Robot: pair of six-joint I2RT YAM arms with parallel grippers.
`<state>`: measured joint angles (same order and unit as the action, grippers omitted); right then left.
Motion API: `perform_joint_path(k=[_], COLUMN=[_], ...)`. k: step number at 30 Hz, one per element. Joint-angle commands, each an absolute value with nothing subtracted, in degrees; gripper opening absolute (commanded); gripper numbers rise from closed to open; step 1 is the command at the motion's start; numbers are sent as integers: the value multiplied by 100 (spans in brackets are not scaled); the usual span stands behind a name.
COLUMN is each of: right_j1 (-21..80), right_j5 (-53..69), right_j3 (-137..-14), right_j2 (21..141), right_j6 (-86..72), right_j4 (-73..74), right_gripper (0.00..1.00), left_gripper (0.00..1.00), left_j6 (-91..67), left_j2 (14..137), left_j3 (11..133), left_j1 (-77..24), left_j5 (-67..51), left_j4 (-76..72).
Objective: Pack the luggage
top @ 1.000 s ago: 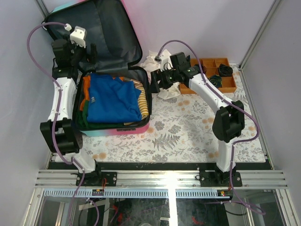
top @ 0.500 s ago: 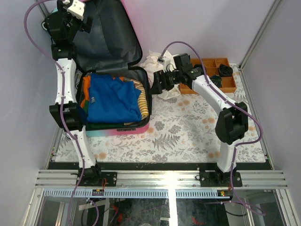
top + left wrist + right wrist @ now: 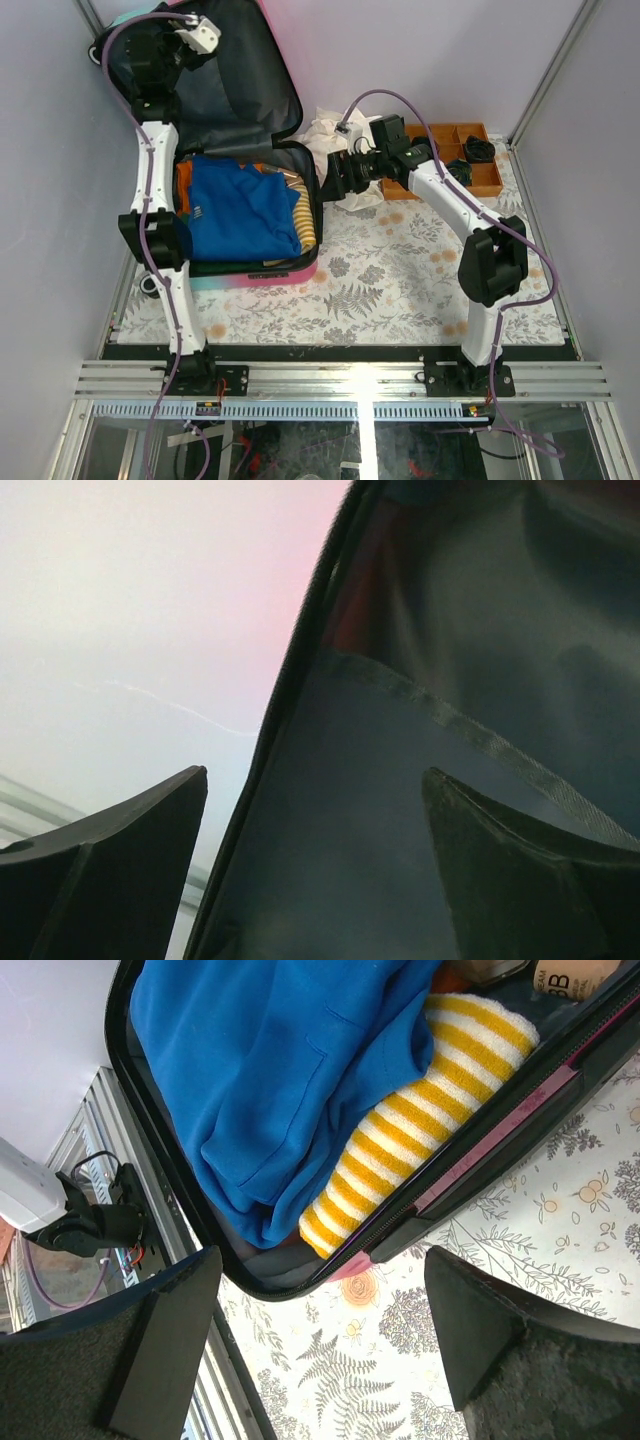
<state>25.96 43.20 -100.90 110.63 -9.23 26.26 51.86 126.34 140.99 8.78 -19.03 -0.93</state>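
The luggage (image 3: pixel 240 85) lies open at the back left, its dark-lined lid leaning on the wall. Its base holds a blue garment (image 3: pixel 240 210) and a yellow-striped cloth (image 3: pixel 440 1080). My left gripper (image 3: pixel 172 40) is up at the lid's top edge. In the left wrist view it (image 3: pixel 315 780) is open, with the lid's rim (image 3: pixel 290 680) running between the fingers, one outside the shell and one over the lining. My right gripper (image 3: pixel 335 178) hovers open by the luggage's right side. In the right wrist view it (image 3: pixel 320 1255) is empty above the floral cloth, next to the luggage's corner (image 3: pixel 300 1280).
An orange compartment tray (image 3: pixel 452 132) with dark items stands at the back right. White cloths (image 3: pixel 325 130) lie crumpled behind and under the right gripper. The floral tablecloth (image 3: pixel 400 270) covers the table. Walls close in on the left, back and right.
The left arm rose from partway up the lid to its top edge. The right gripper barely moved.
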Motion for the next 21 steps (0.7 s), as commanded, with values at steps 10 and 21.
perform_joint_path(k=[10,21], right_j1=[2570,2567], right_j5=[4552,4381], right_j3=[-9970,-10209], right_j2=[10839,10951], right_j6=[-1046,-971], right_j4=[2488,2570], right_gripper=[88,86], left_gripper=[80,44], left_j6=[6884,7182], left_j2=[13603,13393], left_j3=[14755,14459], left_j1=[692,622], left_j5=[-1230,-1586], left_j4=[-1591,-1707])
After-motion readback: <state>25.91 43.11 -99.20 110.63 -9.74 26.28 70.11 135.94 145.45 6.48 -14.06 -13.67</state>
